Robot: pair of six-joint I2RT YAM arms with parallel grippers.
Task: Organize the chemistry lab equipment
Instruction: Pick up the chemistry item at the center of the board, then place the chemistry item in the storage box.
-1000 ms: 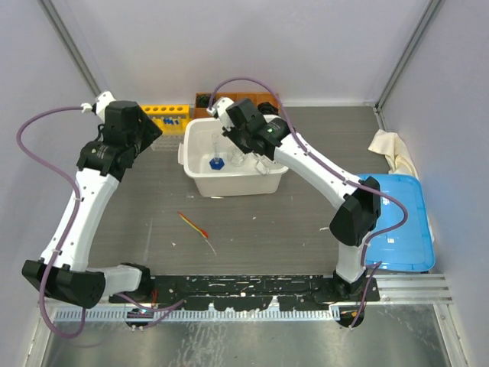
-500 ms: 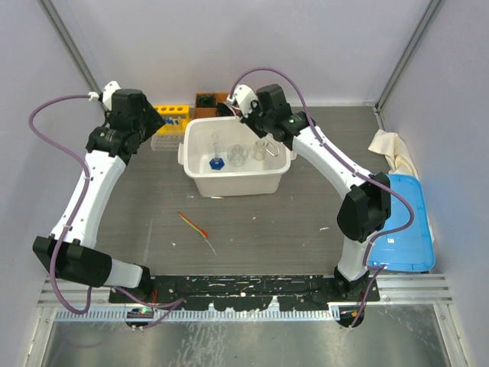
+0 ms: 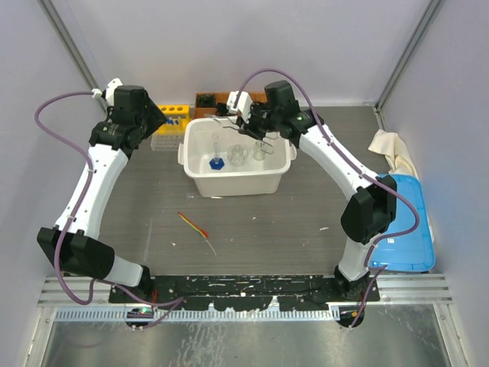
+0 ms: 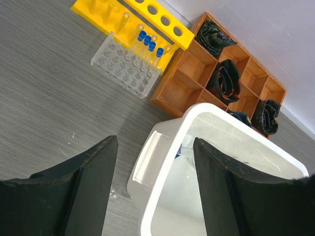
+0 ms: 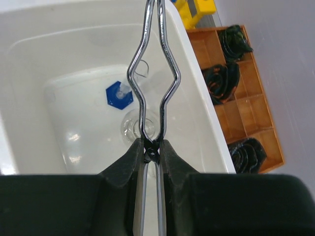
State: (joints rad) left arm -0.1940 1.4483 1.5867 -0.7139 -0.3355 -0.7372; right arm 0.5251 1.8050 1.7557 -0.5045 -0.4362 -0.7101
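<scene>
Gripping a pair of chrome wire tongs [image 5: 147,73] at their pivot, the right gripper [image 5: 151,150] has its jaws pinched tight around them and holds them lengthwise over the white rectangular plastic tub [image 3: 237,183], upper middle of the overhead frame. Beneath the tongs, on the tub floor, stand small clear glass flasks [image 5: 135,125] and a piece with a blue hexagonal foot [image 5: 119,95], probably a small cylinder, though the glare makes that uncertain. The left gripper [image 4: 155,147] hangs with its jaws spread and nothing between them, just beside the tub's left handle. Toward the upper left of its wrist view, blue-capped test tubes [image 4: 150,46] sit in a clear plastic rack [image 4: 123,69] in front of the yellow tube rack [image 4: 142,19]. A thin red-orange stick [image 3: 193,224] lies alone on the grey table, lower centre of the overhead frame. The step in hand looks like stowing the tongs; next, the right arm should lower them clear of the glassware, then release.
</scene>
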